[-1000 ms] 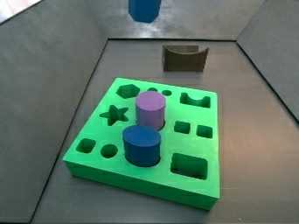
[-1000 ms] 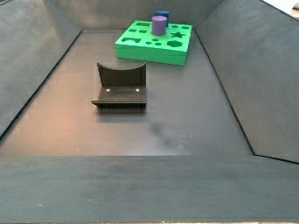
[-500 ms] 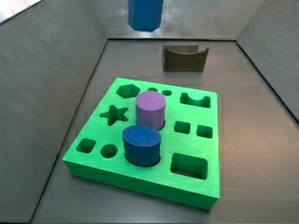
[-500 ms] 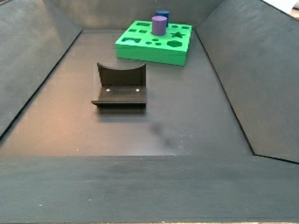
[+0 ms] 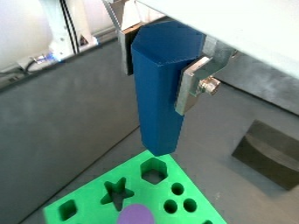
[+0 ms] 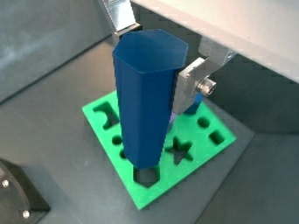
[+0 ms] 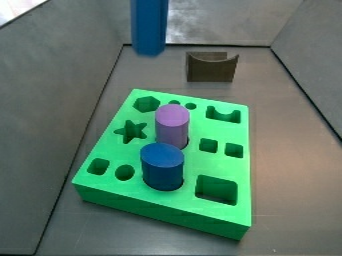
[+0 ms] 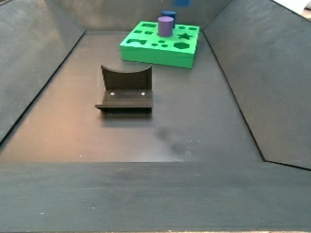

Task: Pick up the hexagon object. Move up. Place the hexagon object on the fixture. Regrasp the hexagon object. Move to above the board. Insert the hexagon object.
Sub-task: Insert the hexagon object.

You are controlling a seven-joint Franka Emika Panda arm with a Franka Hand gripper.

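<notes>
Clamped between the silver plates of the gripper (image 5: 163, 66), jaws closed on the upper flanks of the hexagon object (image 5: 158, 92), which hangs upright, lower end free in the air. Likely rigid and fairly light, by the plain matte look; flat faces should give the pads good purchase, so best held on two opposite faces near the upper end, as here, leaving the lower length free to enter a hole. Little sign of anything fragile; slip looks unlikely on that dull surface.

Long, slim, deep blue, hexagonal top face plain in a wrist view (image 6: 149, 96).

Farther down, in both wrist views, the bright green board (image 6: 216, 138) with star, circles and the hexagon hole (image 5: 155, 166), which shows just below the prism's lower tip.

In a side view, the prism (image 7: 147, 25) at the upper left of the frame, above the board's far edge (image 7: 221, 215); purple cylinder (image 7: 173, 127) and dark-blue cylinder (image 7: 162, 167) standing in the board. Beyond, at upper centre, the fixture (image 7: 211, 66) on the counter, empty.
</notes>
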